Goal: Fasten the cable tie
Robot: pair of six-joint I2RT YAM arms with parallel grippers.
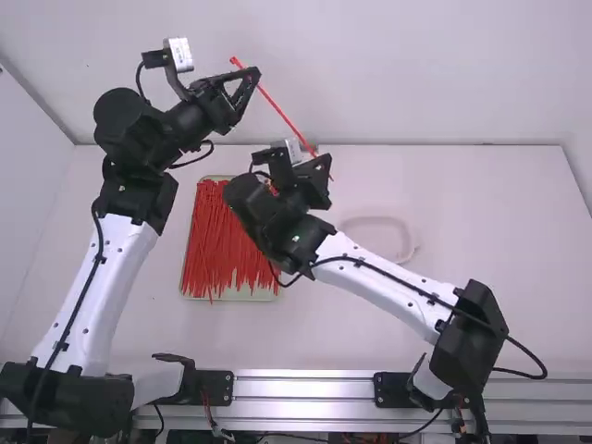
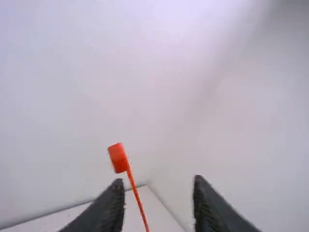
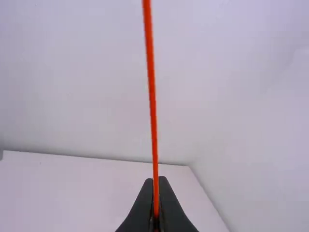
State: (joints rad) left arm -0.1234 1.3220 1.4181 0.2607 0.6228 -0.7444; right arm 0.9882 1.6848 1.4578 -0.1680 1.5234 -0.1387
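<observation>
Right wrist view, and the right pincer point(image 3: 155, 182) is squeezed tight on the red cable tie point(image 3: 151, 96), strap running straight away from the fingertips. Over to the left wrist view: left pincer point(image 2: 157, 183) stands apart, the tie's square head point(image 2: 117, 157) poking out past it, strap just beside one finger. Contact? Can't tell. Both pincers are up above the desk point(image 1: 481, 203), with a pile of spare red ties point(image 1: 222, 245) below.

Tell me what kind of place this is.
Likely a robotics lab test bench. The left arm and right arm stand on a metal rail at a white table with plain white walls. A tray holds a pile of red cable ties.
</observation>
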